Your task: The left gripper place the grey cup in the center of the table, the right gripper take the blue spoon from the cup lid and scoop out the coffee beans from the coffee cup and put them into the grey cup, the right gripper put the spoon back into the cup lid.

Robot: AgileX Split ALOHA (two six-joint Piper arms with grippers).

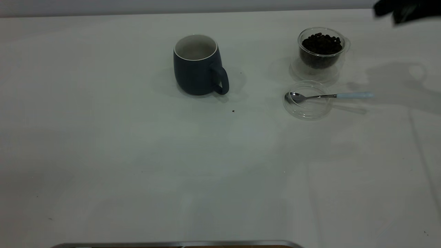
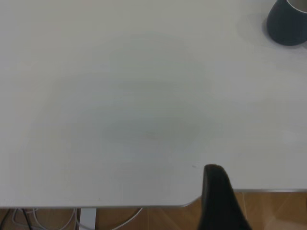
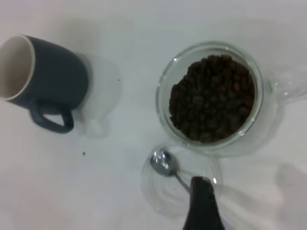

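Observation:
The grey cup [image 1: 198,69] stands upright near the middle of the table [image 1: 137,155], its handle toward the front right. It also shows in the left wrist view [image 2: 287,21] and the right wrist view [image 3: 53,79]. The coffee cup [image 1: 321,48] holds the coffee beans [image 1: 322,43] at the back right. The cup lid [image 1: 306,100] lies in front of it. The blue spoon [image 1: 330,96] rests with its bowl in the lid and its handle pointing right. My right gripper [image 1: 406,10] hovers at the far right corner, to the right of the lid [image 3: 180,184] and spoon bowl [image 3: 162,162]. My left gripper [image 2: 215,177] is over the table's edge, far from the mug.
A tiny dark speck [image 1: 233,111] lies on the table in front of the mug. A metal rim [image 1: 179,244] runs along the front edge. The left wrist view shows the table's rounded corner, wooden floor and cables [image 2: 120,218] below it.

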